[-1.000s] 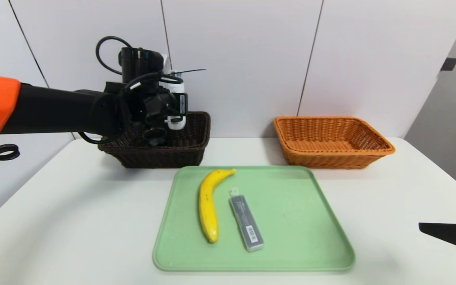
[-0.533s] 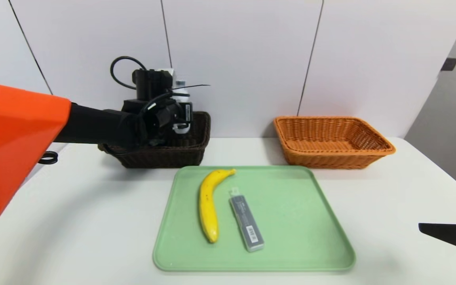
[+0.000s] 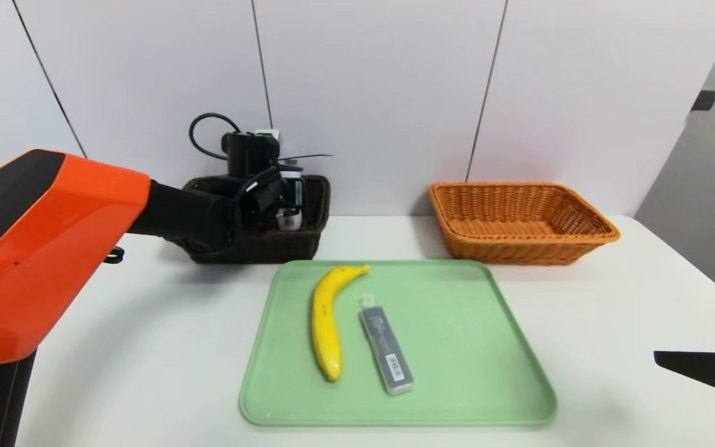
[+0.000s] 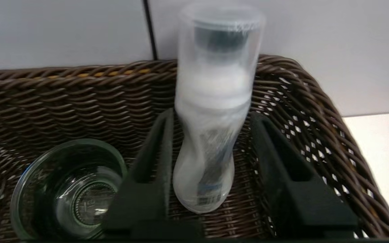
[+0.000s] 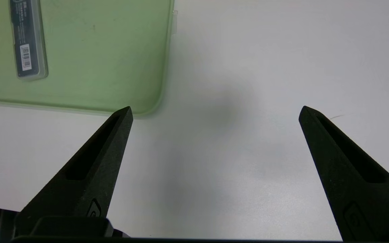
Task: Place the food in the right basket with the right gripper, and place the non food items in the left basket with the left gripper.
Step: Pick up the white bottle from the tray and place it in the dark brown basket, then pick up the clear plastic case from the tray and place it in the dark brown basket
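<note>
**Two items down, two to go as bottle meets left basket**

Between my left gripper's point(image 4: 211, 135) fingers point(image 4: 154, 158) stands the white bottle point(image 4: 211, 111), upright but blurred. The jaws sit partly spread: one finger appears to touch its side, the other stands clear with a gap showing, so I judge the grip is letting go rather than holding. The bottle's base is down at the woven floor of the left basket point(image 3: 305, 239), just beside the glass cup point(image 4: 69, 195) already lying there.

Out on the green tray point(image 3: 457, 397), the banana point(image 3: 328, 316) and grey case point(image 3: 386, 351) lie side by side, near but apart. The right basket point(image 3: 522, 220) is empty at far right. My right gripper point(image 5: 214, 111) hangs wide open, holding nothing, over bare table point(image 5: 248, 67) at near right.

The risk now: the tall bottle could topple if a finger drags it on withdrawal, knocking the cup.
</note>
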Available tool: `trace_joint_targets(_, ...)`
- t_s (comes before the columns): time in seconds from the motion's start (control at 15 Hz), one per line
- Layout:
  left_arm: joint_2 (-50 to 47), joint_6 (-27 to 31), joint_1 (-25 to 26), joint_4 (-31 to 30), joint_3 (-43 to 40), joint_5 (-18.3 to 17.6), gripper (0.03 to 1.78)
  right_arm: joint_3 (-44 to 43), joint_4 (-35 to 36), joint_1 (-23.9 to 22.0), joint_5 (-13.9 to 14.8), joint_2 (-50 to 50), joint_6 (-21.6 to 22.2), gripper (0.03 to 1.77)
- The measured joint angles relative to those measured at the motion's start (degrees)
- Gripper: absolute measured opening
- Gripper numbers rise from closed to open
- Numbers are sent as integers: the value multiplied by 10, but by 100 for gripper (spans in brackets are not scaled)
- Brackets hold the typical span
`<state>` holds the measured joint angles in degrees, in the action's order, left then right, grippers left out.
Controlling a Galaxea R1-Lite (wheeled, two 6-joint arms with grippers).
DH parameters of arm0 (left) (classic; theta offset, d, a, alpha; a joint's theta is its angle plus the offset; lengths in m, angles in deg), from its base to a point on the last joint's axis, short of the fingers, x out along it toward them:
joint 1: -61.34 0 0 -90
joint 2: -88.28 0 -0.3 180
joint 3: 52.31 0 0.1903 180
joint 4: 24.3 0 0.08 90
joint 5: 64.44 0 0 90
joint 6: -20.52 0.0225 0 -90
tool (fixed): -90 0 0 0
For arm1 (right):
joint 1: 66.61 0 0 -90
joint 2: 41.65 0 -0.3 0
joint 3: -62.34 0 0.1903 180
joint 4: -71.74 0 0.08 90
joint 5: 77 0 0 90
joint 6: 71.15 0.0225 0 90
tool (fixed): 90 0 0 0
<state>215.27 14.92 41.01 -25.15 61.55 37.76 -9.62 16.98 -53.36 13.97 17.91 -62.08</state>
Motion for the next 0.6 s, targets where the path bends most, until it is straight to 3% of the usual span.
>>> trace_joint_targets(0.27, 3, -1, 2, 1, -2, 1, 120, 0, 0, 0, 0, 2, 0, 170)
trace_joint_targets(0.6, -46, 0, 4, 4, -14, 6, 144, 1, -1, 0, -1, -1, 1, 170)
